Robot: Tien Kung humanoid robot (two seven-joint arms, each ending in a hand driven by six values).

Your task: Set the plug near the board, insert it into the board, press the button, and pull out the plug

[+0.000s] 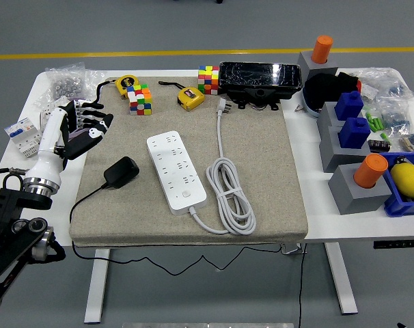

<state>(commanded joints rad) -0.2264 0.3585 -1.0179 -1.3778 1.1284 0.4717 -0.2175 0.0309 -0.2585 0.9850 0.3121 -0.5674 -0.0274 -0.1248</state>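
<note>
A black plug adapter (121, 171) lies on the beige mat, its thin black cord trailing off the mat's near left edge. To its right lies the white power strip (176, 169), set diagonally, with a round button near its front end. The strip's own white cable (229, 191) is coiled on its right and ends in a plug (224, 106) near the mat's far edge. My left hand (84, 126) hovers over the mat's left edge, behind and left of the black plug, fingers relaxed and holding nothing. My right hand is out of view.
Two colour cubes (140, 99) (208, 79), two yellow tape measures (190, 98) and a black box (260, 78) line the far edge. Grey and blue blocks with orange cylinders (369, 171) crowd the right side. Small packets (21, 131) lie at the far left.
</note>
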